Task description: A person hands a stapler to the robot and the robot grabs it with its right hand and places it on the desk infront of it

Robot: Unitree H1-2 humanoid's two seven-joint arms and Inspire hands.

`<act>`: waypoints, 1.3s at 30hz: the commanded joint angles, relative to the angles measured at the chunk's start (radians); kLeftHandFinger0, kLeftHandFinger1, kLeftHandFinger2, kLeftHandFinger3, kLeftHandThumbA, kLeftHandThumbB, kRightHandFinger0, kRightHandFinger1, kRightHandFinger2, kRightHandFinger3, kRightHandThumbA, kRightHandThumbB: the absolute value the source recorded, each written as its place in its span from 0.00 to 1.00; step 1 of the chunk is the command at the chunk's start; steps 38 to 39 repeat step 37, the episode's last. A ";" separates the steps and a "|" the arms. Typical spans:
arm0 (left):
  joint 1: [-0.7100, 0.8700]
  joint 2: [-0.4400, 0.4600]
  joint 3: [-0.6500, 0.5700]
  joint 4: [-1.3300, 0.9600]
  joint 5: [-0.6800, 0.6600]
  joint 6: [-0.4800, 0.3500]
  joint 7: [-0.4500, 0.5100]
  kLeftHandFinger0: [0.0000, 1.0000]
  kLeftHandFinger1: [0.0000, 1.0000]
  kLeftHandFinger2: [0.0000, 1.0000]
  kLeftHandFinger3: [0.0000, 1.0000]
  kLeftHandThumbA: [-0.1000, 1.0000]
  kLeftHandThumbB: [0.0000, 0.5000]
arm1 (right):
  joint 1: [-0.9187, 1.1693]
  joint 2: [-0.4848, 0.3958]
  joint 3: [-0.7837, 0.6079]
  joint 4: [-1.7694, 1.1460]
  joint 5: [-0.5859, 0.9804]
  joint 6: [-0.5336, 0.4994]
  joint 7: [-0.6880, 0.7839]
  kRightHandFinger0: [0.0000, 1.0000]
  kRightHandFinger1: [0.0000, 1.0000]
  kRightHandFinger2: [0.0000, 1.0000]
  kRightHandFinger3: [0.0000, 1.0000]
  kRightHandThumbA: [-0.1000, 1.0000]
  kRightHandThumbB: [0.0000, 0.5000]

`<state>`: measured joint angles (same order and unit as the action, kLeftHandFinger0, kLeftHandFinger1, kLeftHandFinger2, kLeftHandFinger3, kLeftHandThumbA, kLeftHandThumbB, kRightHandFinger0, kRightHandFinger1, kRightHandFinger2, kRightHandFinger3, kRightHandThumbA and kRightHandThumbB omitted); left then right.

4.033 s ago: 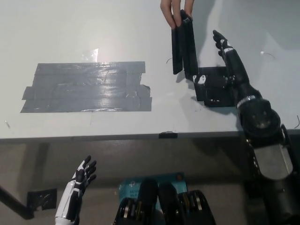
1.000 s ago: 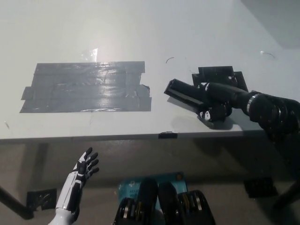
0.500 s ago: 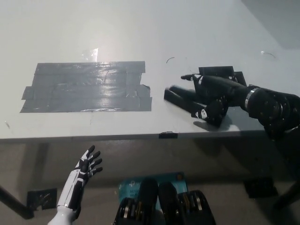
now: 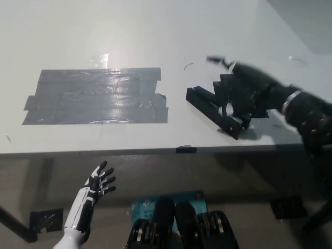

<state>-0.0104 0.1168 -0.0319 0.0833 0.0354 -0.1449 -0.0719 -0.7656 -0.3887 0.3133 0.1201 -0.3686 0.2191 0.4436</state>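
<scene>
A: Item one, the stapler [image 4: 211, 107]?
B: Black, lying flat on the white desk [image 4: 129, 36] toward its right side, running at a slant from upper left to lower right, its lower end sitting near the desk's front edge.

A: Item two, the right hand [image 4: 241, 92]?
B: Black, blurred, hovering over the stapler's right half. Its fingers are looking spread, one of them [image 4: 215, 59] reaching out to the upper left, and it is gripping nothing. Whether it is touching the stapler, cannot tell.

A: Item three, the left hand [image 4: 97, 185]?
B: White with dark fingers, hanging below the desk edge at the lower left, fingers fanned apart, holding nothing.

A: Surroundings?
B: A patch of grey tape [image 4: 96, 96] is lying stuck to the desk, left of the stapler and apart from it. A small black tab [image 4: 185, 149] is sitting on the front edge
</scene>
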 commanded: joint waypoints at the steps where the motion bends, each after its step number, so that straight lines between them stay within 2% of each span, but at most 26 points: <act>1: -0.018 0.010 0.001 -0.021 -0.003 -0.002 -0.011 0.85 0.88 0.92 0.97 1.00 0.80 | -0.088 0.004 -0.149 -0.151 0.119 0.007 -0.047 1.00 1.00 1.00 1.00 0.89 0.99; 3: -0.031 0.008 0.001 -0.014 -0.002 -0.003 -0.009 0.86 0.89 0.92 0.98 1.00 0.80 | -0.116 0.001 -0.210 -0.214 0.162 0.024 -0.032 1.00 1.00 1.00 1.00 0.93 1.00; 4: -0.033 0.008 0.001 -0.011 -0.004 -0.006 -0.010 0.87 0.90 0.93 0.98 1.00 0.81 | -0.117 0.013 -0.245 -0.249 0.201 0.047 -0.028 1.00 1.00 1.00 1.00 0.87 1.00; 5: -0.033 0.008 0.001 -0.010 -0.004 -0.007 -0.010 0.87 0.90 0.93 0.98 1.00 0.81 | -0.117 0.017 -0.256 -0.259 0.212 0.053 -0.026 1.00 1.00 1.00 1.00 0.87 1.00; 7: -0.037 0.005 -0.003 -0.017 -0.001 -0.002 -0.010 0.87 0.90 0.93 0.99 1.00 0.82 | -0.067 0.033 -0.326 -0.479 0.263 0.108 -0.045 1.00 1.00 1.00 1.00 0.93 0.94; 8: -0.038 0.005 -0.004 -0.017 0.002 -0.003 -0.009 0.87 0.90 0.93 0.99 1.00 0.81 | -0.038 0.039 -0.340 -0.552 0.271 0.129 -0.048 1.00 1.00 1.00 1.00 1.00 0.98; 10: -0.037 0.004 -0.005 -0.018 0.006 -0.003 -0.007 0.87 0.90 0.93 0.99 1.00 0.82 | 0.014 0.049 -0.355 -0.647 0.278 0.147 -0.055 1.00 1.00 1.00 1.00 1.00 0.97; 14: -0.038 0.006 -0.006 -0.021 0.004 -0.002 -0.010 0.85 0.90 0.94 1.00 1.00 0.85 | 0.236 0.119 -0.361 -0.842 0.324 0.115 -0.092 1.00 1.00 1.00 1.00 1.00 0.76; 21: -0.022 0.004 -0.004 -0.015 -0.005 -0.014 -0.010 0.89 0.96 0.99 1.00 1.00 0.86 | 0.583 0.287 -0.336 -0.814 0.405 0.002 -0.143 1.00 1.00 1.00 1.00 1.00 0.80; 22: -0.019 0.002 -0.003 -0.013 -0.009 -0.018 -0.010 0.89 0.97 0.99 1.00 1.00 0.86 | 0.622 0.306 -0.333 -0.787 0.415 -0.012 -0.143 1.00 1.00 1.00 1.00 1.00 0.76; 23: -0.014 -0.001 -0.002 -0.011 -0.015 -0.022 -0.011 0.90 0.98 1.00 1.00 1.00 0.87 | 0.668 0.328 -0.331 -0.735 0.430 -0.061 -0.139 1.00 1.00 1.00 1.00 1.00 0.54; 25: -0.004 -0.004 -0.004 -0.009 -0.015 -0.026 -0.010 0.91 0.99 1.00 1.00 1.00 0.89 | 0.728 0.355 -0.327 -0.642 0.423 -0.135 -0.142 1.00 1.00 1.00 1.00 1.00 0.41; 27: 0.003 -0.005 -0.008 -0.006 -0.010 -0.032 -0.009 0.92 1.00 1.00 1.00 1.00 0.89 | 0.762 0.370 -0.322 -0.571 0.402 -0.177 -0.146 1.00 1.00 1.00 1.00 1.00 0.42; 28: 0.009 -0.004 -0.010 -0.005 -0.013 -0.038 -0.013 0.94 1.00 1.00 1.00 1.00 0.92 | 0.780 0.376 -0.317 -0.489 0.380 -0.218 -0.152 1.00 1.00 1.00 1.00 1.00 0.44; 30: 0.015 -0.005 -0.013 0.003 -0.019 -0.055 -0.019 0.95 1.00 1.00 1.00 1.00 0.90 | 0.792 0.379 -0.312 -0.418 0.365 -0.243 -0.155 1.00 1.00 1.00 1.00 1.00 0.48; 31: 0.020 -0.009 -0.013 0.005 -0.021 -0.053 -0.017 0.97 1.00 1.00 1.00 1.00 0.93 | 0.793 0.373 -0.305 -0.367 0.343 -0.254 -0.161 1.00 1.00 1.00 1.00 1.00 0.50; 33: 0.028 -0.009 -0.012 0.004 -0.025 -0.052 -0.017 0.97 1.00 1.00 1.00 1.00 0.93 | 0.793 0.368 -0.296 -0.294 0.325 -0.268 -0.167 1.00 1.00 1.00 1.00 1.00 0.49; 35: 0.035 -0.010 -0.010 -0.001 -0.027 -0.054 -0.016 0.98 1.00 1.00 1.00 1.00 0.91 | 0.786 0.361 -0.289 -0.225 0.325 -0.280 -0.165 1.00 1.00 1.00 1.00 1.00 0.44; 39: 0.044 -0.013 -0.010 0.002 -0.032 -0.068 -0.018 0.98 1.00 1.00 1.00 1.00 0.93 | 0.791 0.354 -0.286 -0.197 0.329 -0.295 -0.164 1.00 1.00 1.00 1.00 1.00 0.46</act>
